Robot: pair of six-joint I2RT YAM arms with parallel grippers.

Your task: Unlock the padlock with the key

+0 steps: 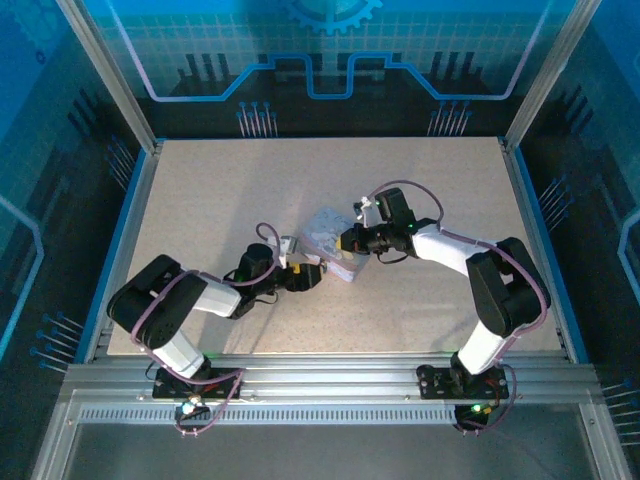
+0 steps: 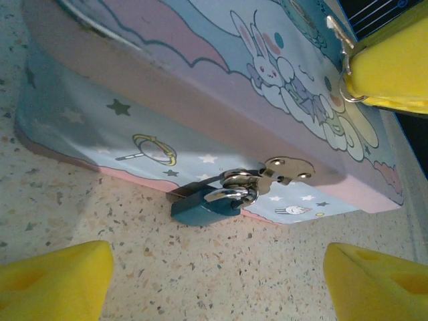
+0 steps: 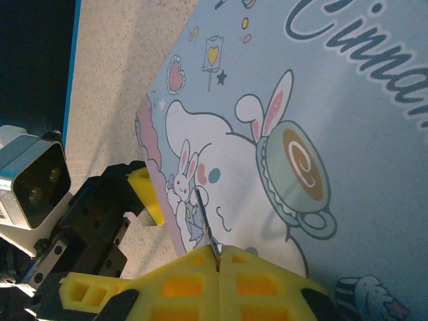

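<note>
**Key pinched above the lid, padlock hanging on the box's side**

From above we see the box point(image 1: 332, 250) near the middle of the desk point(image 1: 200, 190). The left claw point(image 1: 305, 277) is at its near-left side and the right claw point(image 1: 350, 240) is over its top. The lock and key are too small for us to make out there.

The left wrist view gives us what the overhead cannot. The padlock point(image 2: 204, 206) has a dark teal body and a silvery shackle. It hangs from the metal hasp point(image 2: 287, 168) on the box's side wall, low against the box's bottom edge at the desk. The left claw stands wide, with one yellow finger point(image 2: 53, 281) on each side of the lock, clear of it and with nothing gripped. At the upper right we see the right claw's yellow pads point(image 2: 394, 67) over the lid, with silvery metal poking out.

The right wrist view settles what that metal is. The right claw is closed tight on the key point(image 3: 204, 224), whose slim stem sticks out from the seam between the pads above the lid. Here we can also read dark script on the lid, starting "Cinn" and cut off by the frame edge. Below it are cartoon rabbit-eared figures and a cup point(image 3: 294, 174).
</note>
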